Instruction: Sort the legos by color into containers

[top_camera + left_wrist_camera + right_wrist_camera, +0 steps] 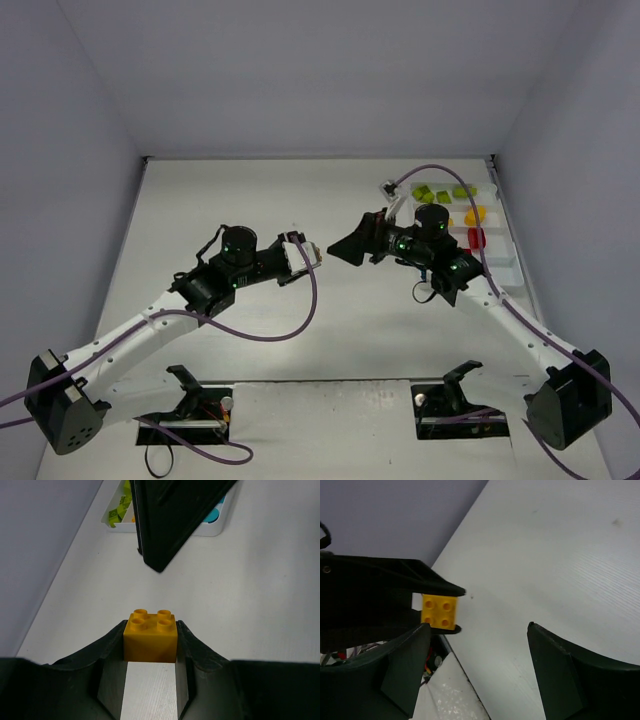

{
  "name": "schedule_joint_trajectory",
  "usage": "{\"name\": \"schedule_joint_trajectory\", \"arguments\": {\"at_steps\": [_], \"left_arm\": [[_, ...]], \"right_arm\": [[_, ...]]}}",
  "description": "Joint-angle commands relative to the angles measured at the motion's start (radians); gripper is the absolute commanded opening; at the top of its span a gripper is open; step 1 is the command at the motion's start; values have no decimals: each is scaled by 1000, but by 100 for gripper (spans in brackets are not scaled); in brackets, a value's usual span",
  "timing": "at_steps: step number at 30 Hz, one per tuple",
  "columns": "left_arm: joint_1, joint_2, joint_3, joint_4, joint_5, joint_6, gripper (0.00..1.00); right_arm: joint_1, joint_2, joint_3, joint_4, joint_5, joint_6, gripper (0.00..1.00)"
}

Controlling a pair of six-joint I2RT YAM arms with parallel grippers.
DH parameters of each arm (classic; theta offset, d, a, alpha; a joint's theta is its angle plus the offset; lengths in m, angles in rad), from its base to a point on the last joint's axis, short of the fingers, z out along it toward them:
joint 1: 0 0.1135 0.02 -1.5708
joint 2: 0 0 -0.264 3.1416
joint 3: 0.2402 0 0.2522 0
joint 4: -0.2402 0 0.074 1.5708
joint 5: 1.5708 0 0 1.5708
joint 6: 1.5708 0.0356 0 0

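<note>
- Top external: left gripper and right gripper face each other over the table, tips near but apart. The white tray at far right holds lime green bricks, a yellow-orange tray brick and a red brick in separate compartments.
- Left wrist: the fingers pinch a four-stud yellow-orange brick, clear of the table.
- Right wrist: the fingers stand spread, holding nothing. The pinched brick sits ahead in the left gripper.

Left tool pinched tight; right tool spread wide; both arms extended inward, tools facing
</note>
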Motion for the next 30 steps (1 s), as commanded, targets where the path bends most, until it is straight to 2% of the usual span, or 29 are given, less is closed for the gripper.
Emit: {"name": "schedule_joint_trajectory", "arguments": {"at_steps": [1, 8, 15, 18, 21, 22, 23, 25, 26, 27, 30], "left_arm": [[-6, -29, 8, 83, 24, 20, 4], [-6, -19, 11, 87, 30, 11, 4], [-8, -15, 10, 89, 25, 8, 4], [-8, -15, 8, 90, 21, 8, 4], [-8, -12, 11, 92, 12, 8, 4], [-8, -10, 8, 92, 2, 8, 4], [-8, -9, 10, 92, -2, 8, 5], [-8, -6, 8, 90, -25, 3, 19], [-8, 0, 13, 89, -34, 0, 27], [-8, 4, 14, 87, -45, -11, 45], [-8, 19, 30, 80, -102, -41, 66]], "right_arm": [[78, 37, 69, 164, -28, 46, 74], [150, 81, 56, 248, -2, 82, 72], [187, 126, 72, 281, 6, 99, 64], [198, 144, 78, 272, 12, 96, 55], [205, 158, 69, 273, 9, 92, 36], [205, 159, 58, 275, 12, 91, 23], [207, 158, 56, 270, 20, 85, 16], [199, 150, 58, 233, 64, 65, 3], [195, 146, 59, 218, 84, 41, 1], [186, 140, 62, 184, 101, 28, 0], [106, 118, 78, 111, 152, -24, 0]]}}
